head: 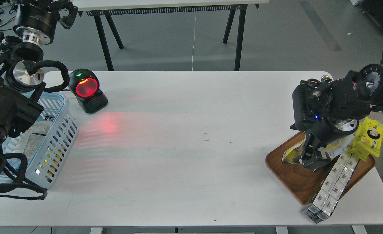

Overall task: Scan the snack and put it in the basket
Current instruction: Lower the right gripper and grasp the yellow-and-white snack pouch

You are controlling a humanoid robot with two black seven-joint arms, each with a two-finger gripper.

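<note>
Basket left, scanner behind it, tray right.

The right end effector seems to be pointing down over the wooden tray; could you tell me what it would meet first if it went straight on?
Most likely the snack lying on the wooden tray: the right end effector hangs right at it, though depth is unclear.

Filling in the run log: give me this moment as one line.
phase: pick | right end effector: down over snack on wooden tray | left end effector: raised | scanner: lit red | basket: left
</note>
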